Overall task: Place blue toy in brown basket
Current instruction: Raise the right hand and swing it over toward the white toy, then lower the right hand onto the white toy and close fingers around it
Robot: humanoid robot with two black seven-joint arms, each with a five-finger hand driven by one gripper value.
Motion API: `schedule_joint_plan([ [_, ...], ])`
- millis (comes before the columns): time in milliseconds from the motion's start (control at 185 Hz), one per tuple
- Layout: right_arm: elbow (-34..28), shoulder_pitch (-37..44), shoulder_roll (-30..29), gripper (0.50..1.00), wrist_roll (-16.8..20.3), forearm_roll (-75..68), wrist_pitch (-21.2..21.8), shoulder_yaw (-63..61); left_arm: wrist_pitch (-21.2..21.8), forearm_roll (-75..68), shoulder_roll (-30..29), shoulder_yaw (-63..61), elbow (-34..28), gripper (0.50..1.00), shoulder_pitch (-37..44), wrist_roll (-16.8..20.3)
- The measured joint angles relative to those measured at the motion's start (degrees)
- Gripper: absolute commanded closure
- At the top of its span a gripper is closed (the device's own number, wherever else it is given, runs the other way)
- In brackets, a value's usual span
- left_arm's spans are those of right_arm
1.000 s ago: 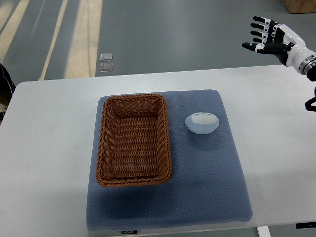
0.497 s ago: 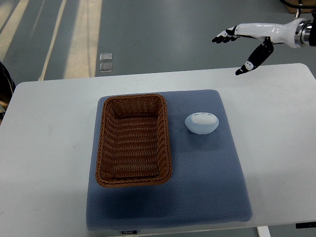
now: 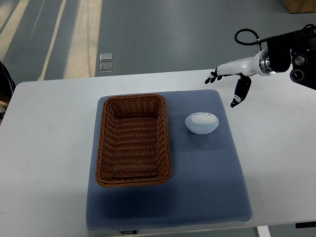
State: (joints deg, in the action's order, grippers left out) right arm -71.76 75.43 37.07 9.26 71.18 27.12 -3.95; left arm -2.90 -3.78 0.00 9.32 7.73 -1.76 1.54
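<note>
- A white table (image 3: 44,148) carries a blue-grey mat (image 3: 207,182).
- Grey floor (image 3: 163,34) beyond, with pale sunlit stripes (image 3: 79,34) at left.

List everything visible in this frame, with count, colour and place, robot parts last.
White rectangular table: one, white, fills most of the view.
Blue-grey padded mat: one, blue-grey, centre of the table.
Brown woven wicker basket: one, brown, left part of the mat, empty.
Pale blue rounded toy: one, light blue with a white top, on the mat right of the basket, not touching it.
Small clear squares: two, on the grey floor beyond the table.
Right hand: one, white with black fingertips, fingers spread, above the mat's far right corner, holding nothing.
</note>
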Motion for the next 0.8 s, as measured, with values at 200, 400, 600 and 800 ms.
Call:
schedule_joint_plan([
  [200,0.42,-1.31,-2.53,0.601,4.48,-10.14,-1.6,0.73,0.0,0.0,0.0,0.0,0.0,0.5,0.0,0.0],
  [400,1.62,-2.91,-5.64,0.599,4.68,-11.17,-2.86,1.8,0.0,0.0,0.0,0.0,0.0,0.5,0.0,0.0],
  [600,1.97,-3.75,-8.82,0.597,4.23,-9.97,-4.13,1.85,0.0,0.0,0.0,0.0,0.0,0.5,0.0,0.0],
  [800,2.66,-5.74,-11.37,0.601,4.12,-6.12,-5.3,1.88,0.0,0.0,0.0,0.0,0.0,0.5,0.01,0.0],
])
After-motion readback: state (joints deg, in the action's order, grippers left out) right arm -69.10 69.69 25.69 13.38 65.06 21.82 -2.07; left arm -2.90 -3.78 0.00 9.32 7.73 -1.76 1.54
